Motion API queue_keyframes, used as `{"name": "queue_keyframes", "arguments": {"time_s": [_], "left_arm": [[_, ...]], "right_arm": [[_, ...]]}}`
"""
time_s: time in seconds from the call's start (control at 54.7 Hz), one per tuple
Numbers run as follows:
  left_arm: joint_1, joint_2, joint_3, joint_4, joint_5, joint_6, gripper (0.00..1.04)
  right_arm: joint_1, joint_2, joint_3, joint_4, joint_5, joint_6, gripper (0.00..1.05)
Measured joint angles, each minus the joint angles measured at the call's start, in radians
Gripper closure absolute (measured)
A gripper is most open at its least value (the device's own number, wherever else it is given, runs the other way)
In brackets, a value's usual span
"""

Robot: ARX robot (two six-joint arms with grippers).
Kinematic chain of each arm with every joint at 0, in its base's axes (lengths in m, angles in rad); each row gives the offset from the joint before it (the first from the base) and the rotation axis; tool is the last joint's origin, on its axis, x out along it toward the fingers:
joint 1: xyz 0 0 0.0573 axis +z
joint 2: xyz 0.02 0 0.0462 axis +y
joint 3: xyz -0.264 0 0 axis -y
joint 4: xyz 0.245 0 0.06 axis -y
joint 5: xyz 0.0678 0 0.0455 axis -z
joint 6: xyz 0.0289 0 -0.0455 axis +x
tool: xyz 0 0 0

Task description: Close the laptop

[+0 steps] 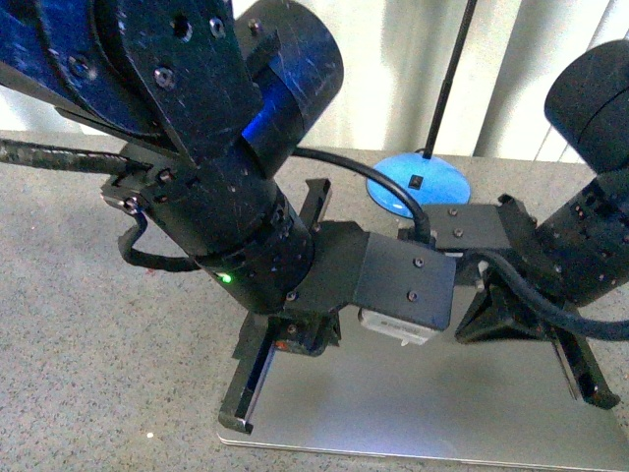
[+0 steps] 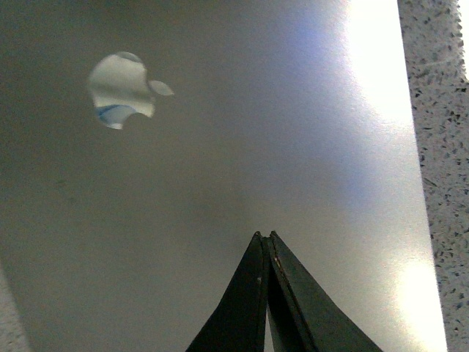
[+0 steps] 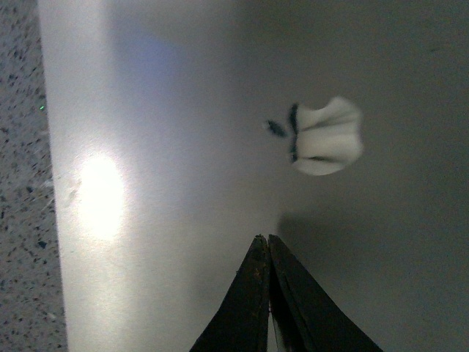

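Note:
The laptop point(image 1: 413, 413) lies flat on the table with its plain silver-grey lid point(image 2: 220, 169) down and facing up. No keys or screen show. The lid's small logo point(image 2: 121, 88) appears in both wrist views, logo point(image 3: 326, 136). My left gripper point(image 1: 238, 421) is shut, with nothing between its fingers, its tip low over the lid near the laptop's left edge. It reads as a closed black wedge, left gripper point(image 2: 265, 236). My right gripper point(image 1: 600, 398) is also shut and empty over the lid's right part, right gripper point(image 3: 264, 238). Whether either tip touches the lid point(image 3: 183, 183) I cannot tell.
A blue round lamp base point(image 1: 418, 182) with a thin black pole point(image 1: 447, 74) stands just behind the laptop. Speckled grey tabletop point(image 1: 79, 374) spreads to the left. Pale curtains hang at the back. My bulky arms cover much of the front view.

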Motion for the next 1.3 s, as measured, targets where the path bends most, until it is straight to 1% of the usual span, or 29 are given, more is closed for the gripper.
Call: {"name": "queue_keyframes", "arguments": {"time_s": [0.091,0.238,0.348,0.457,0.494,0.622,0.677,0.75,0.823,0.841,0.915,0.988,1.024,1.043,1.079,1.098,1.116,1.134,1.207,1.299], "left_arm": [[0.006,-0.037,-0.011,0.04,0.009,-0.013,1.01],[0.015,-0.121,-0.044,0.138,0.038,-0.046,1.01],[0.03,-0.203,-0.083,0.23,0.06,-0.087,1.01],[0.056,-0.279,-0.122,0.319,0.055,-0.147,1.01],[0.076,-0.314,-0.139,0.373,0.033,-0.185,1.01],[0.146,-0.393,-0.177,0.505,-0.009,-0.298,1.01],[0.193,-0.434,-0.19,0.575,-0.071,-0.375,1.01],[0.246,-0.475,-0.201,0.629,-0.123,-0.467,1.01],[0.303,-0.518,-0.211,0.661,-0.143,-0.591,1.01],[0.313,-0.526,-0.214,0.665,-0.148,-0.602,1.01],[0.377,-0.578,-0.232,0.677,-0.188,-0.747,1.01],[0.431,-0.622,-0.25,0.68,-0.215,-0.854,1.01],[0.441,-0.634,-0.263,0.701,-0.249,-0.913,1.01],[0.446,-0.648,-0.288,0.752,-0.306,-0.986,1.01],[0.45,-0.677,-0.351,0.826,-0.344,-1.117,1.01],[0.451,-0.684,-0.366,0.837,-0.344,-1.138,1.01],[0.451,-0.697,-0.395,0.858,-0.343,-1.175,1.01],[0.451,-0.71,-0.424,0.875,-0.343,-1.206,1.01],[0.454,-0.747,-0.512,0.916,-0.335,-1.263,1.01],[0.463,-0.803,-0.624,0.96,-0.328,-1.311,1.01]], "right_arm": [[-0.006,-0.031,0.0,0.043,-0.006,0.014,1.02],[-0.016,-0.098,-0.014,0.219,0.014,0.063,1.02],[-0.022,-0.141,-0.04,0.435,0.089,0.123,1.02],[-0.032,-0.168,-0.065,0.628,0.163,0.184,1.02],[-0.04,-0.189,-0.084,0.733,0.197,0.233,1.02],[-0.053,-0.247,-0.128,0.882,0.238,0.301,1.02],[-0.056,-0.297,-0.162,0.955,0.269,0.349,1.02],[-0.057,-0.354,-0.198,1.014,0.29,0.392,1.02],[-0.057,-0.41,-0.233,1.067,0.322,0.434,1.02],[-0.056,-0.43,-0.244,1.084,0.333,0.441,1.02],[-0.056,-0.48,-0.274,1.127,0.367,0.47,1.02],[-0.056,-0.537,-0.302,1.151,0.4,0.503,1.02],[-0.056,-0.564,-0.314,1.159,0.414,0.517,1.02],[-0.056,-0.578,-0.319,1.159,0.417,0.523,1.02],[-0.056,-0.618,-0.328,1.124,0.467,0.595,1.02],[-0.055,-0.636,-0.333,1.095,0.499,0.649,1.02],[-0.056,-0.646,-0.34,1.086,0.512,0.664,1.02],[-0.056,-0.665,-0.357,1.078,0.529,0.724,1.02],[-0.066,-0.726,-0.443,1.096,0.537,0.95,1.02],[-0.085,-0.787,-0.549,1.139,0.533,1.119,1.02]]}}
